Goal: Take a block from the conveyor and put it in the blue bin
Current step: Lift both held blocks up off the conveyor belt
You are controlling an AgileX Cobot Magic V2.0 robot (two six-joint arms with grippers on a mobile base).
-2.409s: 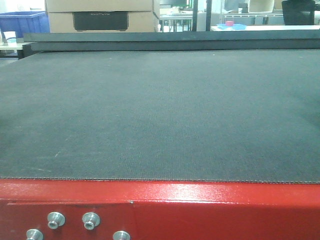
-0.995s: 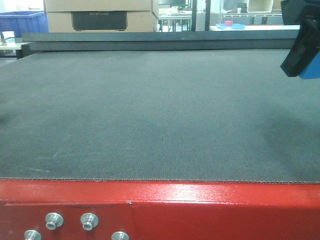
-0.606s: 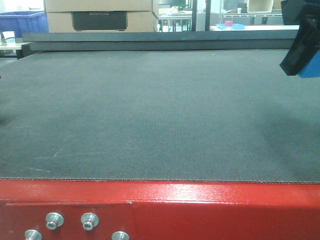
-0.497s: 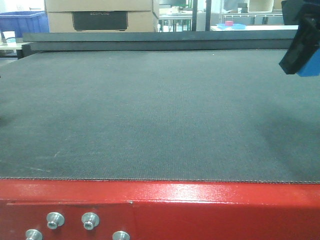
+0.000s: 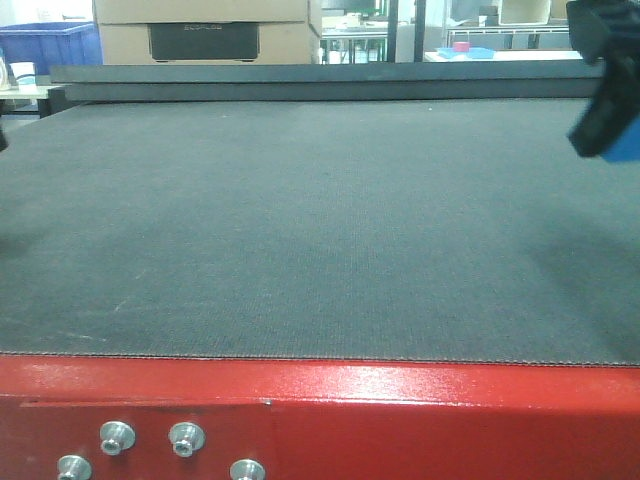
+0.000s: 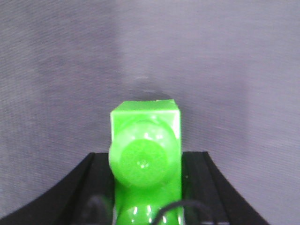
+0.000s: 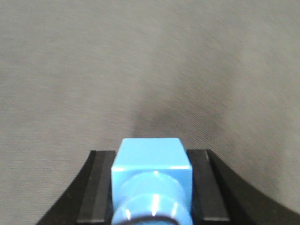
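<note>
The conveyor's dark grey-green belt [image 5: 300,230] fills the front view on its red frame [image 5: 420,420]; no loose block lies on it. My right gripper [image 5: 603,105] hangs above the belt's right edge, shut on a blue block [image 5: 626,148]. In the right wrist view the blue block [image 7: 151,157] sits between the black jaws of the right gripper [image 7: 151,164]. In the left wrist view my left gripper [image 6: 145,161] is shut on a green block [image 6: 145,131] above the belt. A blue bin [image 5: 48,42] stands beyond the belt's far left corner.
A cardboard box [image 5: 200,28] stands behind the belt's far edge. A small blue tray with a pink thing [image 5: 465,50] sits on a table far back right. Silver bolts [image 5: 117,436] stud the red frame at the front left.
The right gripper with the blue block came into the front view at the upper right and has since drifted slightly right. The belt stays bare.
</note>
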